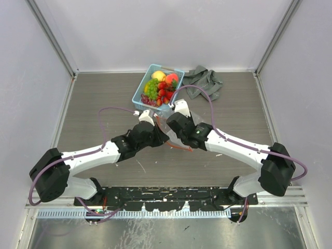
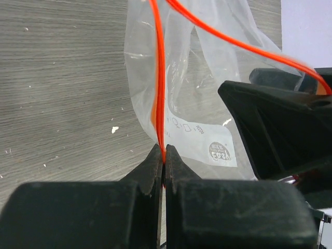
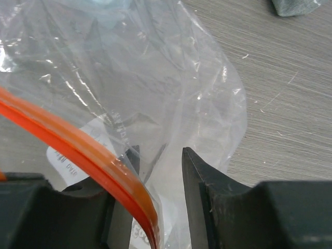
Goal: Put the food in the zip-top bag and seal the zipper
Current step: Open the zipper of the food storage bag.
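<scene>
While the left gripper [image 2: 164, 150] pinches the zipper [image 2: 161, 78] of the zip-top bag [image 2: 207, 78], the right gripper [image 3: 160, 153] holds its fingers [image 3: 207, 181] spread, film between them

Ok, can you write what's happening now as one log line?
left gripper: shut on zipper | right gripper: open, at bag | fruit: in basket

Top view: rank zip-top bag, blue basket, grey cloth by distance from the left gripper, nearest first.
1. zip-top bag: centre, pinched by its zipper in the left gripper.
2. blue basket: beyond the gripper, toward the back.
3. grey cloth: farthest, back right, past the basket.
</scene>
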Robot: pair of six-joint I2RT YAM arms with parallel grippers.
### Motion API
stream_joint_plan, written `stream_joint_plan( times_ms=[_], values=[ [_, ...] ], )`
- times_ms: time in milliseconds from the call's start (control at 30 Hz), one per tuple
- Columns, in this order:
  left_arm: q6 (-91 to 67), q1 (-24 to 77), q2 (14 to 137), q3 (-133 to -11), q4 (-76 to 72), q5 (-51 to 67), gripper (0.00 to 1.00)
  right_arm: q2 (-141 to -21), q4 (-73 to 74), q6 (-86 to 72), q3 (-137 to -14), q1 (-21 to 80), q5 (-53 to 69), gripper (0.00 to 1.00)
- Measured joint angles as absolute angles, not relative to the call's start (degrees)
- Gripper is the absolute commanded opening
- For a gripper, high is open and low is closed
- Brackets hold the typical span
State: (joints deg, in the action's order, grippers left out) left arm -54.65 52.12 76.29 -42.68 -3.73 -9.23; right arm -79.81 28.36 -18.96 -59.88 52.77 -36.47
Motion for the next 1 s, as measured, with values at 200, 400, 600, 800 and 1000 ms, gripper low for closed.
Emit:
stream_joint_plan(
  times_ms=[200,400,600,800,1000],
  values=[
    [-54.6,52.1,75.0,-42.7,-2.0,-9.5,0.00,-80.3,30.0,-19.0,-59.9,52.8,-42.4,0.37],
    [-54.6,52.1,75.0,-42.1,0.8,-11.2,0.00,-80.1,33.1,-18.9,-59.9,52.8,-48.7,0.26],
    [-54.3,52.2,74.0,-41.9,3.6,-13.0,0.00,-78.0,35.4,-18.3,-59.9,52.8,-53.5,0.10],
    [-53.3,52.3,72.5,-41.9,3.9,-13.6,0.05,-77.1,36.4,-18.5,-59.9,52.8,-53.8,0.01],
    [-53.5,52.3,72.4,-41.9,3.3,-12.6,0.24,-77.1,35.0,-17.9,-59.9,52.8,-49.1,0.01]
  ],
)
